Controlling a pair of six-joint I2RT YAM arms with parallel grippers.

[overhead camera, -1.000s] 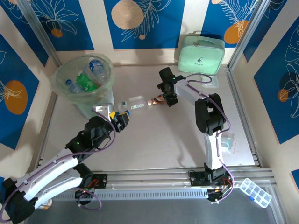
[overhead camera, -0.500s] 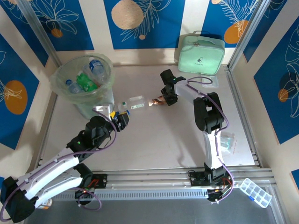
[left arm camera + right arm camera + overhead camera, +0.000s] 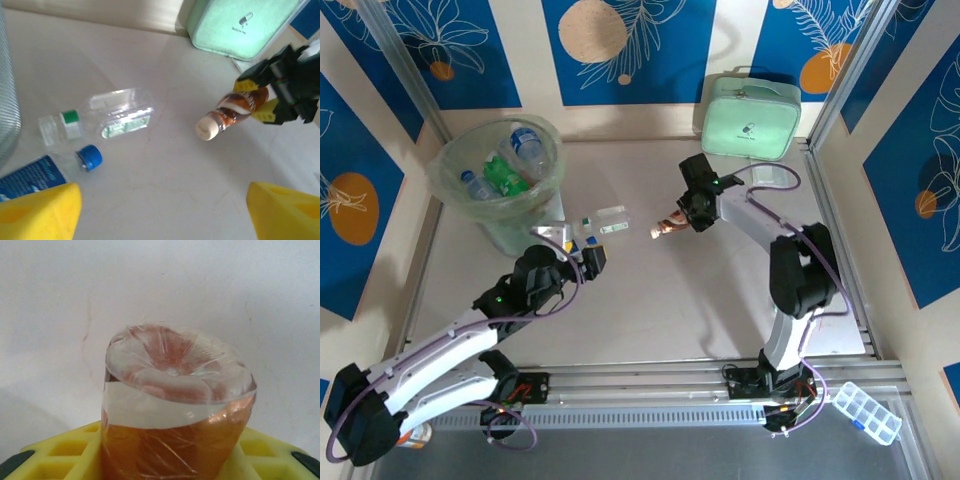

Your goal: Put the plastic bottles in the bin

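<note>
**Right hand** [image 3: 682, 220]: pinching the brown-labelled bottle [image 3: 666, 229] across its lower body, just right of centre in the top view. In the right wrist view the bottle's dimpled base faces the camera. The yellow pads [image 3: 55, 447] bear on either side of its wall. The cap end points down and left toward the counter [image 3: 670, 300]; whether it touches cannot be told.

**Left hand** [image 3: 162, 195]: spread wide, nothing between the fingers. It hangs over two loose bottles at the left of its wrist view:
- clear bottle [image 3: 117, 107], green neck band, lying on its side;
- blue-labelled bottle [image 3: 30, 175], blue cap, at the lower left edge.

**Bin** [image 3: 443, 163]: upper left of the top view, already holding several bottles [image 3: 505, 172].

**Handling, as a judgement:**
- These bottles look empty, so expect them to be very light.
- The thin walls will likely buckle under a firm squeeze.
- Smooth film labels and clear plastic may slip between the pads.
- A round body lying on its side may roll when nudged.

**Where to grip, as a judgement:**
- Take each bottle across the mid-body, at right angles to its long axis.
- The shoulder near the cap is probably the stiffest part, if the wall collapses.
</note>
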